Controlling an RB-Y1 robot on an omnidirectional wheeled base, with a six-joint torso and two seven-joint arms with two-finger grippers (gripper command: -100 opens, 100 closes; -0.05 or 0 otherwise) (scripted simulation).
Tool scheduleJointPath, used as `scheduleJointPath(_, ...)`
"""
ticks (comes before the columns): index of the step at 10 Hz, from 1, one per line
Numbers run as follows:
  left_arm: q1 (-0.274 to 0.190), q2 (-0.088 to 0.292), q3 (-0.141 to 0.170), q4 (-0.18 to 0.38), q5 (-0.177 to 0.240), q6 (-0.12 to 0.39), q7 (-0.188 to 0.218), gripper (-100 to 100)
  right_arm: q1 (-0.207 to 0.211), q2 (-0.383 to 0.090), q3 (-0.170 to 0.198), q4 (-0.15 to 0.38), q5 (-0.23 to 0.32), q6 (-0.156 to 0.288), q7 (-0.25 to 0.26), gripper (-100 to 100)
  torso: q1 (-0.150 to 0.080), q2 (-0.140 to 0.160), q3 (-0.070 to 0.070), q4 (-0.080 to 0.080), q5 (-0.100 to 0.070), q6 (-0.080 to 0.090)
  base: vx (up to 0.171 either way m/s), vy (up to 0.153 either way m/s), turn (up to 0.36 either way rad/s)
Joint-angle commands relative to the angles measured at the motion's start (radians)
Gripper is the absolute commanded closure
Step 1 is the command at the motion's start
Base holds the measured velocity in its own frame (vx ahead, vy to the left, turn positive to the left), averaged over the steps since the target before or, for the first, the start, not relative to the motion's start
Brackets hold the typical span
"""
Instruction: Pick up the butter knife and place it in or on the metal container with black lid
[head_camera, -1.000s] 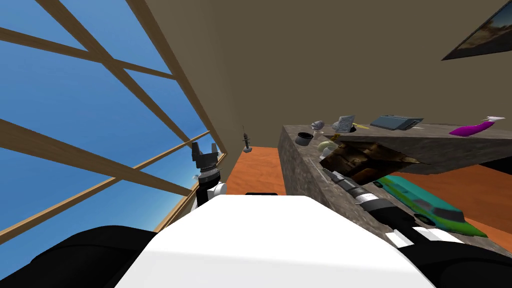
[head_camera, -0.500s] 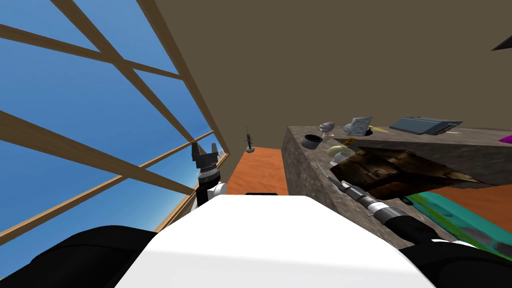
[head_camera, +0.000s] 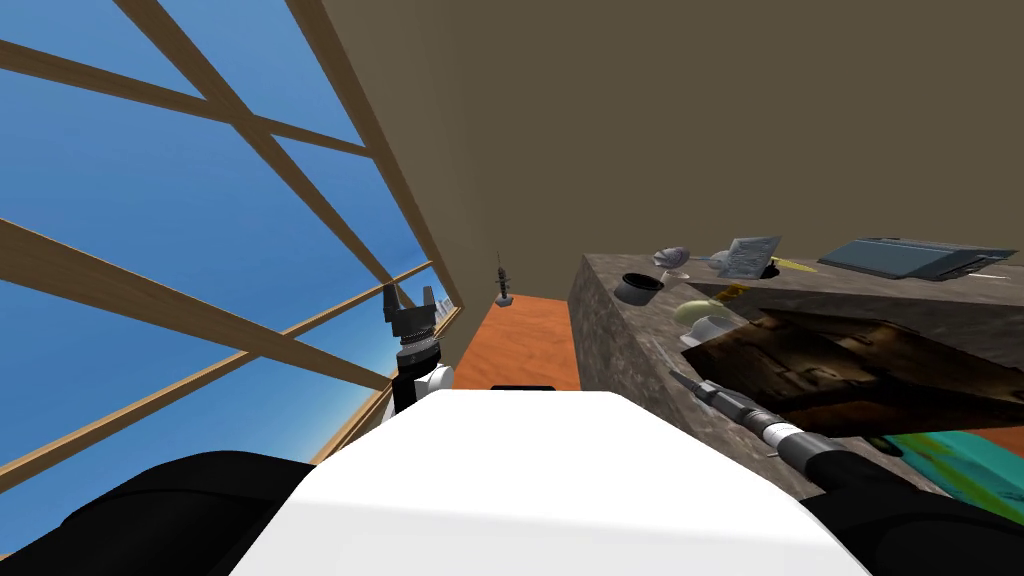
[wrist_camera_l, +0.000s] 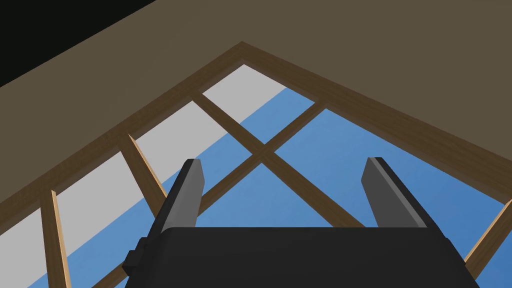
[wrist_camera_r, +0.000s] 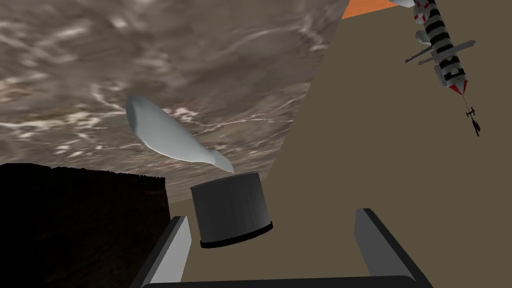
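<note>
1. Since right gripper (wrist_camera_r: 272, 216) is spread wide and holding nothing, no regrip needed; left gripper (head_camera: 410, 300) same, up by the window (head_camera: 150, 200).
2. Grey container (wrist_camera_r: 231, 216) with black lid sits farther off, past the butter knife (don't clip it).
3. Butter knife (wrist_camera_r: 170, 134), pale grey, lies nearer than it on the mottled counter (wrist_camera_r: 200, 60): straddle the blade.

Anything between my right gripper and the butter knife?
No: the dark grey container stands on the counter farther off ahead of the open right gripper; the butter knife lies just short of it, slightly off to one side.
</note>
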Motion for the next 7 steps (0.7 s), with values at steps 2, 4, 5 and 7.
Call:
scheduleJointPath(2,0.000,0.000,0.000,0.000,0.000,0.000,0.000,0,0.034,-0.051,0.025,0.037,0.012,0.041,-0.008,-100,0.001,-0.001,0.000,0.000,0.000,0.000,0.090,0.020,0.102)
scheduleJointPath(4,0.000,0.000,0.000,0.000,0.000,0.000,0.000,0,0.053,-0.086,0.045,0.071,0.019,0.061,-0.013,-100,0.001,-0.002,-0.001,0.000,0.000,0.000,0.102,0.008,0.087)
scheduleJointPath(5,0.000,0.000,0.000,0.000,0.000,0.000,0.000,0,0.061,-0.100,0.053,0.085,0.023,0.069,-0.014,-100,0.000,-0.002,-0.001,0.000,0.000,0.000,0.079,0.002,0.075)
scheduleJointPath(7,0.000,0.000,0.000,0.000,0.000,0.000,0.000,0,0.066,-0.104,0.058,0.100,0.026,0.067,-0.012,-100,0.001,-0.001,-0.001,0.000,0.000,0.000,0.063,0.007,0.055)
